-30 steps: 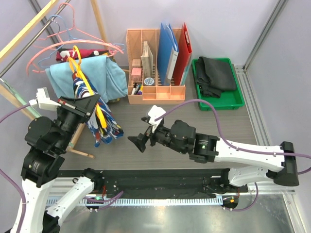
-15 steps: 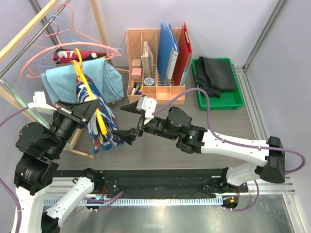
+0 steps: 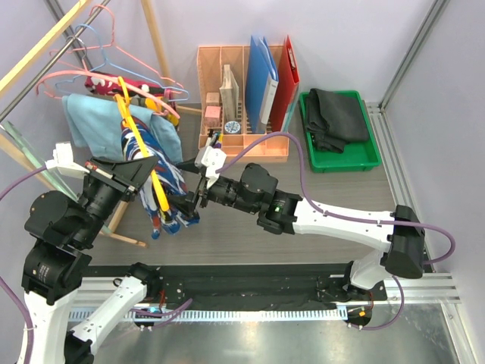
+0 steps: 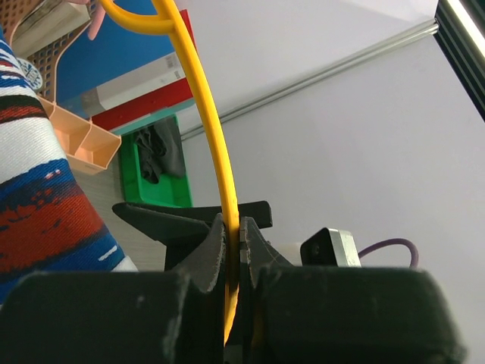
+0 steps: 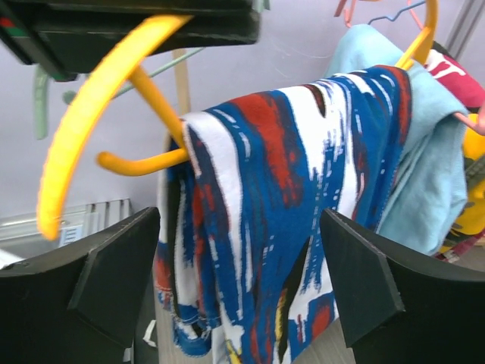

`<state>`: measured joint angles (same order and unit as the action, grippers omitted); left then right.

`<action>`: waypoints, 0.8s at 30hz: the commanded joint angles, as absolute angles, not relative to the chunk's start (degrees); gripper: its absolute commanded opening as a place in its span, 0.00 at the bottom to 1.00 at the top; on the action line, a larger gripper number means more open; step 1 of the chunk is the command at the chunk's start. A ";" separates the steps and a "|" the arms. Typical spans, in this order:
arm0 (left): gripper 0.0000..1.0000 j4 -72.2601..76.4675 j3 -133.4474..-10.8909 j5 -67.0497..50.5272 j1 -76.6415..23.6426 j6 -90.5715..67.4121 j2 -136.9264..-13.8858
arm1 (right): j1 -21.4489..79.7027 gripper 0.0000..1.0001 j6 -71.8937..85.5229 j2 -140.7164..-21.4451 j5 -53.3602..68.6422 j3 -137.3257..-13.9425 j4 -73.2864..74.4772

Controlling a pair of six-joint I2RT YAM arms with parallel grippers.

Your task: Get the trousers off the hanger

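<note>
Right wrist view: the printed trousers [image 5: 273, 205] are soft cloth streaked navy, white and red, draped in loose folds over the smooth, rounded yellow hanger [image 5: 98, 98]. The right jaws stand wide apart, one blunt black wedge on each side of the folds that hang below the hanger's bar. The cloth lies between them and touches neither (as far as this view tells). The left jaws are clamped together on the hanger's thin yellow rod, with the streaked cloth just beside them.

Just behind the hanger hang light blue trousers [image 3: 83, 121], matte and slack, among pink wire hangers [image 3: 68, 76]. Well to the right of the hanger, black trousers [image 3: 337, 114] lie crumpled in a green tray [image 3: 371, 161], with an orange organiser between.
</note>
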<state>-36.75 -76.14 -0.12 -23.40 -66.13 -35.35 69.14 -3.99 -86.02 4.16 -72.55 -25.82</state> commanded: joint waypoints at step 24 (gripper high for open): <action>0.00 -26.98 -80.33 -5.36 -23.82 -68.55 -36.30 | 66.80 0.70 -4.57 -92.80 4.31 -79.89 -31.11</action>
